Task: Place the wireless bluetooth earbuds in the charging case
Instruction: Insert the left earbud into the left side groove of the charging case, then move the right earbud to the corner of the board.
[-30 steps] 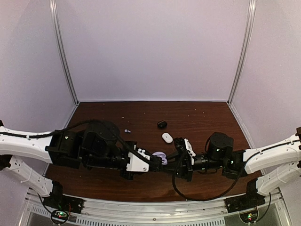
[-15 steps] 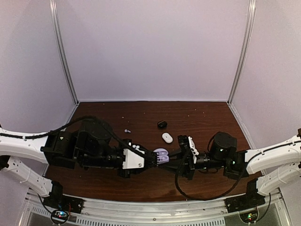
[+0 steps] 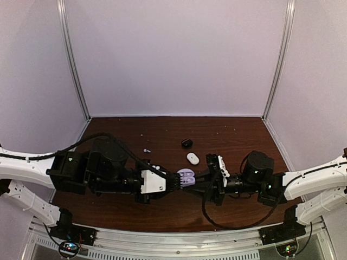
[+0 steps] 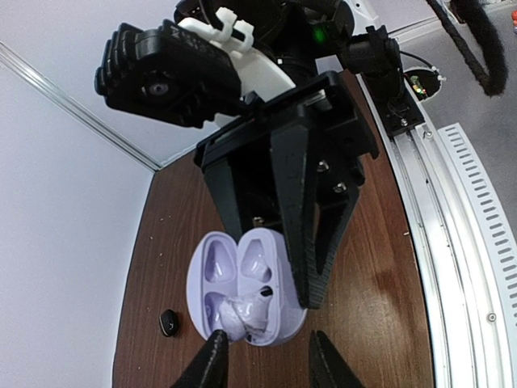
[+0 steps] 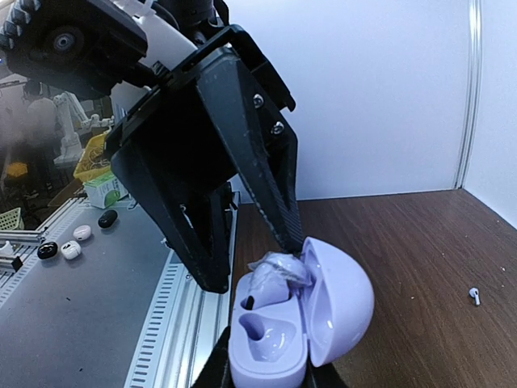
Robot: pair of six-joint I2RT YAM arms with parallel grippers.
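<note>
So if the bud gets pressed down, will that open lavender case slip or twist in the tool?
Probably somewhat slippery: the lavender case looks smooth, glossy and rounded, and the right tool pinches only its base. Likely stiff, a hard shell. The hinged lid stands open, so a sideways push might swing it.

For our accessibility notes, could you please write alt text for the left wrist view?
An open lavender charging case, clamped by the right gripper over a dark wooden table, has a pale earbud resting in one well. The left gripper stands open just beside that earbud, and a small black item lies on the table.
</note>
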